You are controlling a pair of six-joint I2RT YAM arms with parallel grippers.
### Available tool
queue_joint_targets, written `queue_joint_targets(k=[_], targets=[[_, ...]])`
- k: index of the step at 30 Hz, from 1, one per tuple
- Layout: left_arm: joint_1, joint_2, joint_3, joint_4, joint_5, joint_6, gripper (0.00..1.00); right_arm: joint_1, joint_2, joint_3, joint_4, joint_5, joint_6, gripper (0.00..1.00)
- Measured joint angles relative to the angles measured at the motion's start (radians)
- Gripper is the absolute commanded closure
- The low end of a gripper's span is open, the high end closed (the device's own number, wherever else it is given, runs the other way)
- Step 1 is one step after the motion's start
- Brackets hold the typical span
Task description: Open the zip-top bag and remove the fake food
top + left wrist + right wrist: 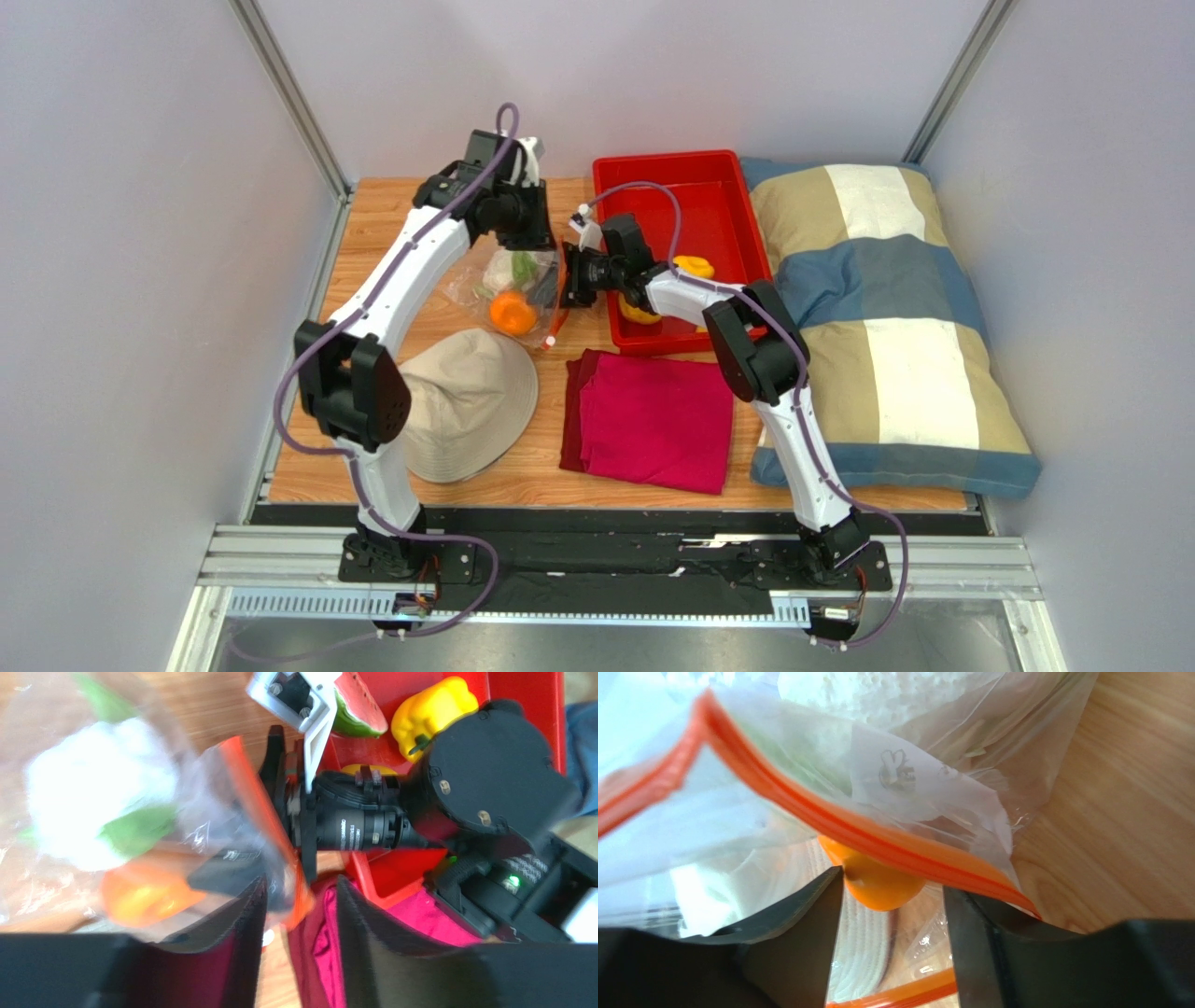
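The zip-top bag (pixel 484 287) lies on the table with its orange-red zip strip (pixel 843 827) parted. Inside it are the white cauliflower (pixel 91 791) and the orange (pixel 878 882). My right gripper (pixel 892 903) is open and reaches into the bag's mouth, with the orange beyond its fingertips. My left gripper (pixel 298 931) is nearly closed at the bag's mouth; the end of the zip strip (pixel 298 896) hangs loose in its gap. A watermelon slice (pixel 358 714), a yellow bell pepper (pixel 432 710) and a yellow fruit (pixel 692 266) lie in the red tray (pixel 701 175).
A beige hat (pixel 463 399) lies near the front left. A folded red cloth (pixel 652 420) is at the front centre. A striped pillow (pixel 884 322) fills the right side. In the top view the left gripper (pixel 540 252) and right gripper (pixel 568 276) are close together.
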Motion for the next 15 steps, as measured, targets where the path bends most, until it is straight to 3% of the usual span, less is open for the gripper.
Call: queue_joint_targets(k=[1,8,15], targets=[[0.011,-0.027,-0.016,0.000,-0.002,-0.003,0.90,0.000,0.000,0.000,0.003,-0.005,0.014,0.49],[0.170,-0.154,-0.117,-0.004,-0.075,-0.005,1.00,0.000,0.000,0.000,0.053,-0.026,0.095,0.47],[0.198,0.087,-0.083,-0.128,-0.097,0.070,1.00,0.004,0.000,0.001,0.075,-0.039,0.123,0.29]])
